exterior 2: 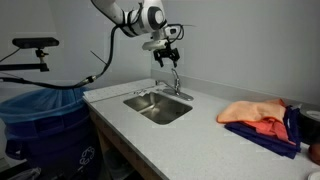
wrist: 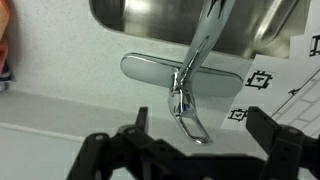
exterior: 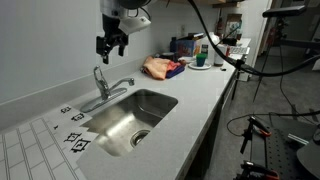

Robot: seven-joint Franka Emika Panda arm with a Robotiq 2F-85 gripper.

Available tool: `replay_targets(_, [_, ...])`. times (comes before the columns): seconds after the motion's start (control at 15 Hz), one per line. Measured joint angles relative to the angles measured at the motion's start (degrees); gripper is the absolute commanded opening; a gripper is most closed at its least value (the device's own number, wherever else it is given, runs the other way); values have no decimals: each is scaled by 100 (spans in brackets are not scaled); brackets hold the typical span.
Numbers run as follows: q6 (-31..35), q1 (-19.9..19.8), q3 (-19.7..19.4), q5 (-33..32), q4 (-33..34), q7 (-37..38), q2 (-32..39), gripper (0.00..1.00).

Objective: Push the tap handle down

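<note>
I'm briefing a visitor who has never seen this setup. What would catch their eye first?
The gripper hangs open above the chrome tap behind the steel sink; in the wrist view the tap handle shows untouched between the spread fingers. An orange cloth lies farther along the counter, and a blue bin stands at the counter's end.

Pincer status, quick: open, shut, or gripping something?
Pincer: open, holding nothing, poised above the slim shiny chrome tap handle.

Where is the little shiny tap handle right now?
In the wrist view, the tap handle sticks out from the tap's base, beside the sink, just under the open gripper.
</note>
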Motion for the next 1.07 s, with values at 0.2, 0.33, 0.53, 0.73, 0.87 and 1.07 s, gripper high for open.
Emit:
replay_targets(0.2, [312, 153, -76, -54, 178, 71, 241, 100])
replay_targets(0.33, [525, 289, -172, -166, 334, 169, 379, 100])
replay_targets(0.53, [755, 481, -338, -328, 584, 317, 576, 100])
replay_targets(0.73, [883, 638, -482, -385, 826, 490, 784, 100])
replay_targets(0.87, [889, 727, -552, -385, 1001, 596, 941, 100])
replay_targets(1.07, [889, 831, -619, -385, 1260, 729, 1188, 100])
